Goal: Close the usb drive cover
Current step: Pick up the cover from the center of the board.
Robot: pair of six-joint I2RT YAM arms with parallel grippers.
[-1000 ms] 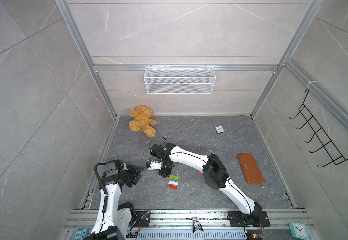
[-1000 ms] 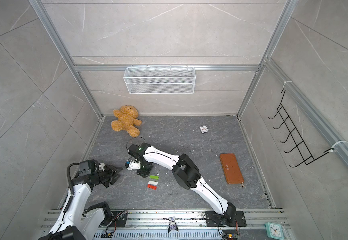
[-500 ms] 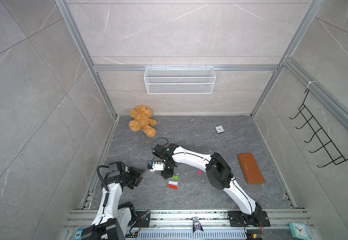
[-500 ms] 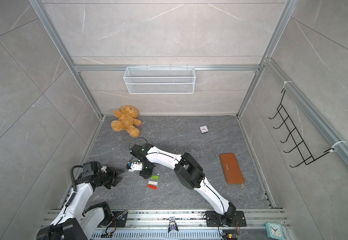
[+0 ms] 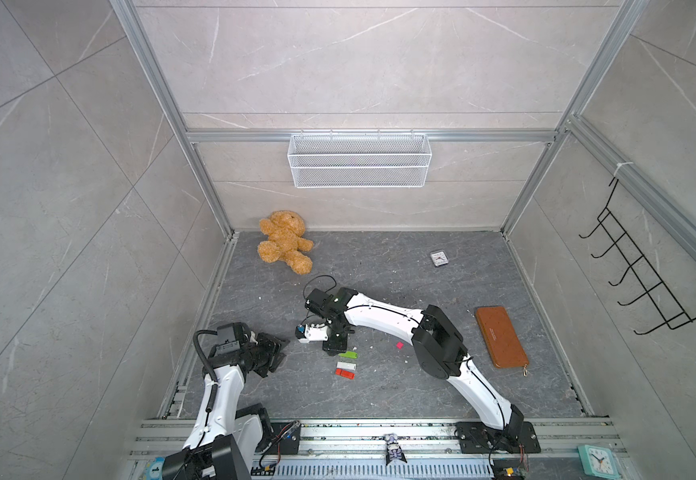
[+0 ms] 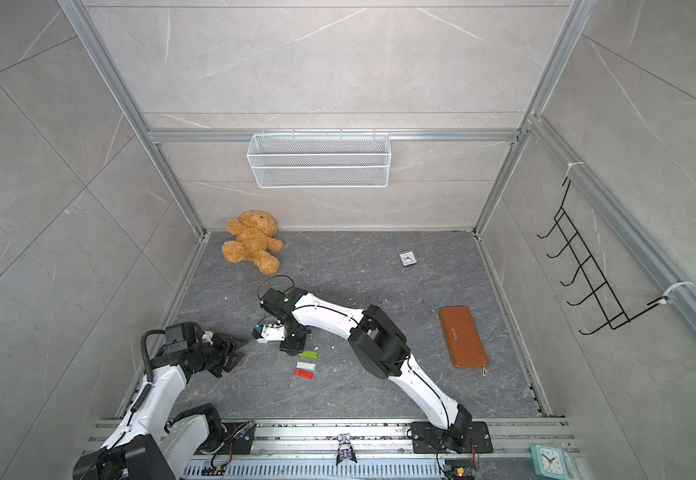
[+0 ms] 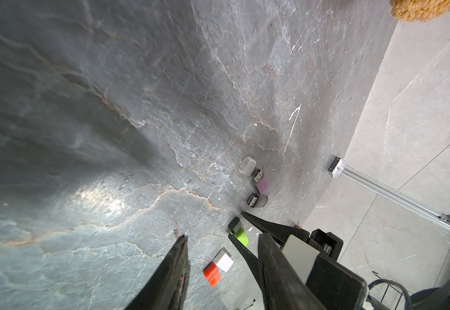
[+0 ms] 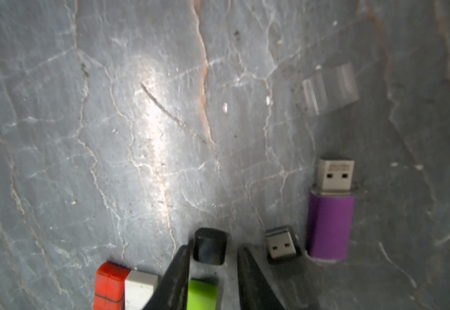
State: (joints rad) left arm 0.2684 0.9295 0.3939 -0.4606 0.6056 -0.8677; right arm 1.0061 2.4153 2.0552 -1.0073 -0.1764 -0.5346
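A green usb drive (image 8: 202,294) lies on the grey floor with its dark cover (image 8: 210,245) at its end; a thin grey strip shows between them. My right gripper (image 8: 213,251) points down and is open, one finger on each side of the cover, the finger (image 8: 183,257) on the red drive's side close against it. In both top views the gripper (image 5: 333,349) (image 6: 292,347) stands just behind the green drive (image 5: 348,355). My left gripper (image 7: 222,237) (image 5: 275,347) hangs open and empty, to the left of the drives.
A white drive (image 8: 140,291) and a red drive (image 8: 109,287) lie beside the green one. A purple drive (image 8: 330,222) and a small dark drive (image 8: 281,245) show bare plugs near a clear cover (image 8: 330,88). Teddy bear (image 5: 284,241), brown wallet (image 5: 501,337) and small clock (image 5: 438,258) lie farther off.
My right gripper's jaws have parted a little around the green drive, and that arm's elbow has drifted slightly right. The left arm has barely moved.
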